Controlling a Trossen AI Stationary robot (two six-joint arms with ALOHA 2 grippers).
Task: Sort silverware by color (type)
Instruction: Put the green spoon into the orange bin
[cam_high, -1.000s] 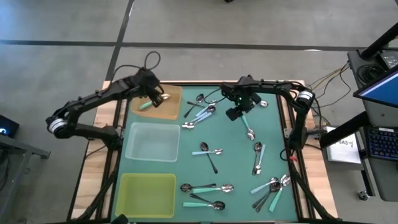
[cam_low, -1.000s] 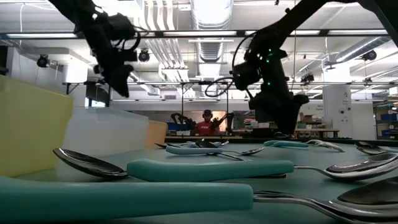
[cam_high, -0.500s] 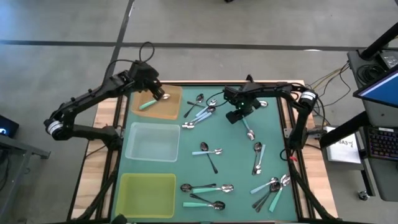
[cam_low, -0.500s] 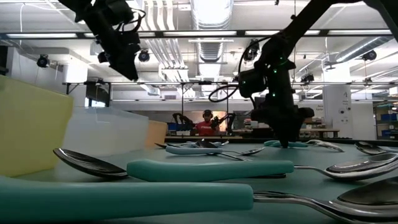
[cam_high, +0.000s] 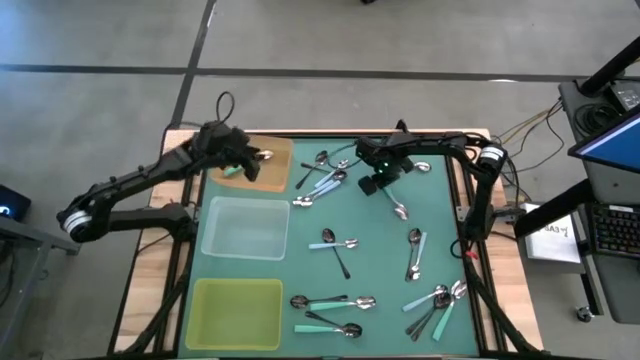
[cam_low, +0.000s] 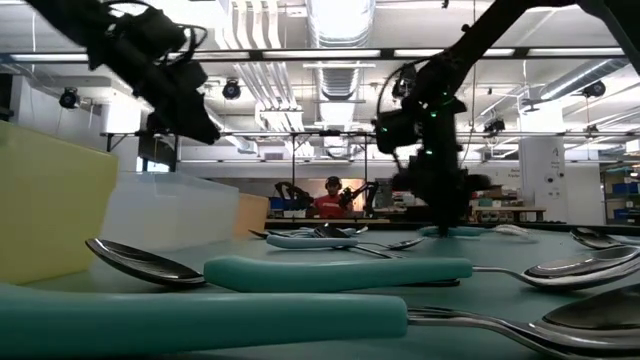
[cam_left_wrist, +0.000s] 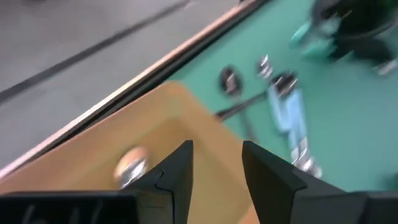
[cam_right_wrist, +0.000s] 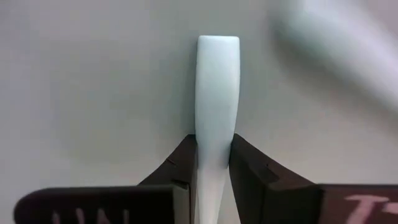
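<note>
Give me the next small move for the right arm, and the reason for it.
Probably lift straight up. The right end effector has its fingers pressed against both sides of a pale spoon handle that lies on the green mat, so raising it clear comes before carrying it toward the trays.

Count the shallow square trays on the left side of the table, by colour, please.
Brown tray: 1
Clear tray: 1
Yellow tray: 1
Total: 3
</note>
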